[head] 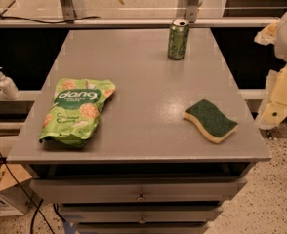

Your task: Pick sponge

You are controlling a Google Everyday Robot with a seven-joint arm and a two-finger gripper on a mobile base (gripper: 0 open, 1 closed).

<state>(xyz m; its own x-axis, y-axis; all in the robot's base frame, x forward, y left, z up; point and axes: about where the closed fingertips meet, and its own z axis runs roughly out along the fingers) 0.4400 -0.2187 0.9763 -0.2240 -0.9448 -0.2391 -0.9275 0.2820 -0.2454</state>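
Sponge [211,120] lay flat, green side up, near right front corner of table [133,52], well apart from snack bag [77,110] and can [178,39], so approach was judged open. Gripper [279,101] hung beyond table's right edge, clear of sponge; it was open and empty.

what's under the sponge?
The sponge lies flat on the grey tabletop, green side up; nothing pokes out, but the patch beneath is covered. The hand is off the table's right edge, apart from it.

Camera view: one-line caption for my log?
The sponge lies at the right of the grey table, gripper beyond that edge; snack bag left, can at back.
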